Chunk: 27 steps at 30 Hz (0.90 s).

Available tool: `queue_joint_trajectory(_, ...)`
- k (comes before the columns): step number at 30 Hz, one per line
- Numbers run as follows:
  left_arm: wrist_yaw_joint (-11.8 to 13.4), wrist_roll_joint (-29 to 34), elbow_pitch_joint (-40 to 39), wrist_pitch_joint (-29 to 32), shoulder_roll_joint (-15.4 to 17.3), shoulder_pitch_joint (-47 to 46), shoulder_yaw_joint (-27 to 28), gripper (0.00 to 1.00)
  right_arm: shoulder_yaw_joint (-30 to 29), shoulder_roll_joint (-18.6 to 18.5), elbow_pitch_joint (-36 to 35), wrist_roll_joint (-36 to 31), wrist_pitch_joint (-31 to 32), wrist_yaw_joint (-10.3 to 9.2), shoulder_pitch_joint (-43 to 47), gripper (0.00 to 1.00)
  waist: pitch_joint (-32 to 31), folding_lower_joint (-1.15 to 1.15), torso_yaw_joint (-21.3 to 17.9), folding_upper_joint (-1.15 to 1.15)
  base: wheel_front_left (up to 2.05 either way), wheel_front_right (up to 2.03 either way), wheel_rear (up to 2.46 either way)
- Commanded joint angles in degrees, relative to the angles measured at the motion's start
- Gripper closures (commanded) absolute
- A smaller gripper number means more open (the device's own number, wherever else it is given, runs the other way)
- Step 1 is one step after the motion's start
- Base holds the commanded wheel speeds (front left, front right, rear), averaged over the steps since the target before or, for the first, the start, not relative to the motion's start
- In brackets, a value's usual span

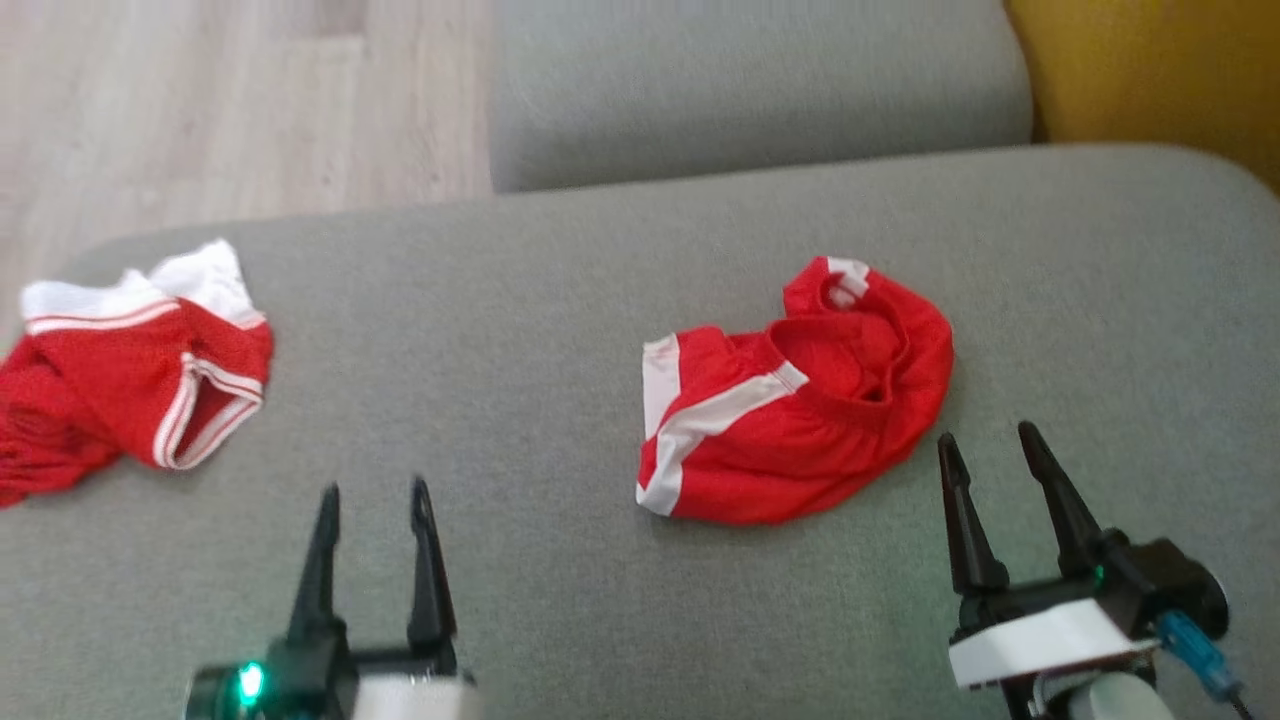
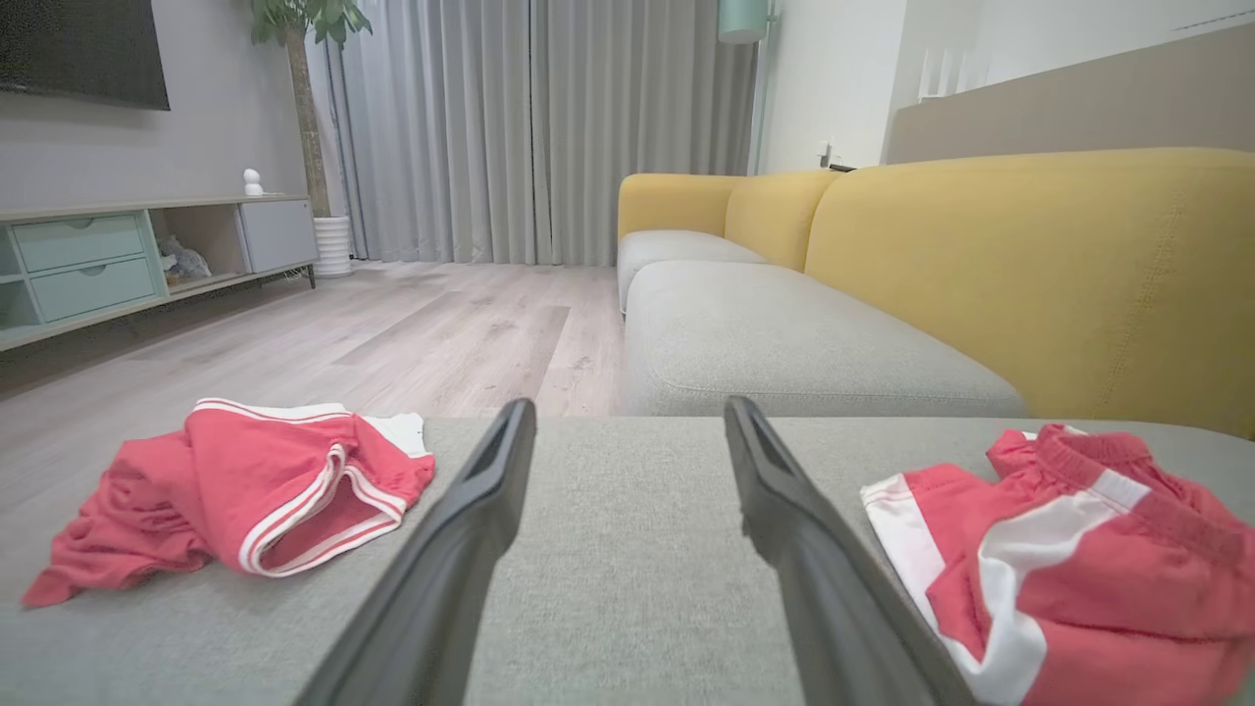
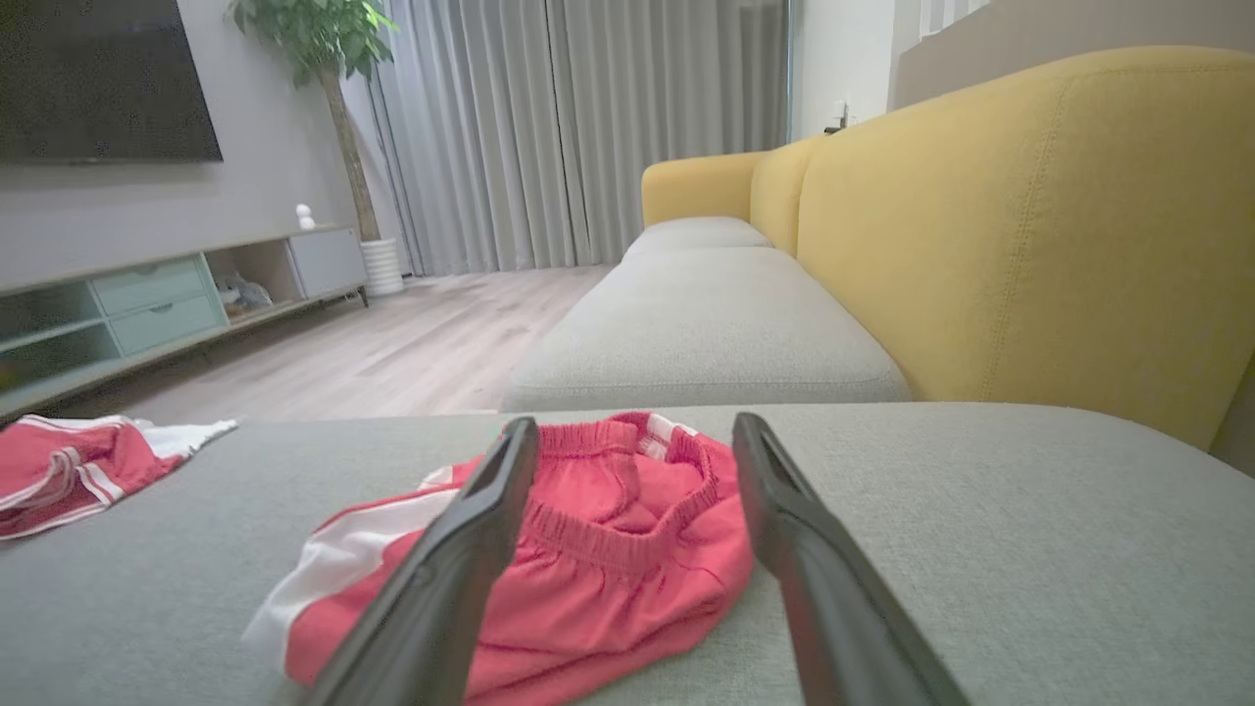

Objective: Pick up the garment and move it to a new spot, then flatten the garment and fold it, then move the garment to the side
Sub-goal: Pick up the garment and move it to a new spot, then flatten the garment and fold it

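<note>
Your garment (image 1: 790,420) lies crumpled on the grey woven cushion (image 1: 520,300), soft red fabric with white stripes, just ahead of your right gripper (image 1: 986,434). Another red piece (image 1: 130,370) sits beyond your left gripper (image 1: 375,488). Both sets of fingers spread, empty.

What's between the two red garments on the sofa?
Bare grey cushion between the shorts and the left garment, per head view; the open left gripper hovers nearer the robot.
</note>
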Motion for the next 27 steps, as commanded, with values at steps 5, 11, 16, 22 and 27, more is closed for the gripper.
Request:
queue_joint_trajectory(5, -4.09, 5.25, -3.53, -0.45, -2.01, 5.37, 3.84, 0.0, 1.98, -0.16, -1.86, 0.57, -0.32, 0.43, 2.4, 0.0, -4.68, 0.01, 1.45, 0.0, 0.0, 0.0, 0.0)
queue_joint_trajectory(11, -5.26, 7.58, -2.92, -0.45, -2.82, 7.84, 4.92, 0.0, 2.52, -0.16, -0.87, 0.51, -0.32, 0.43, 3.56, 0.0, -4.96, 0.01, 1.93, 0.0, 0.0, 0.0, 0.0)
queue_joint_trajectory(16, -6.09, 8.71, -2.63, -0.45, -3.02, 7.82, 4.8, 0.0, 2.19, -0.16, -0.8, 0.37, -0.32, 0.43, 3.34, 0.0, -4.48, 0.01, 2.84, 0.0, 0.0, 0.0, 0.0)
queue_joint_trajectory(22, -6.4, 9.54, -2.54, -0.45, -3.1, 7.55, 4.36, 0.0, 1.63, -0.16, -0.73, 0.13, -0.32, 0.43, 3.23, 0.0, -4.15, 0.01, 3.51, 0.0, 0.0, 0.0, 0.0)
queue_joint_trajectory(27, -6.46, 9.72, -2.39, -0.46, -3.13, 7.82, 3.67, 0.0, 1.87, -0.16, -0.15, 0.24, -0.32, 0.43, 3.21, 0.0, -4.4, 0.01, 3.98, 0.0, 0.0, 0.0, 0.0)
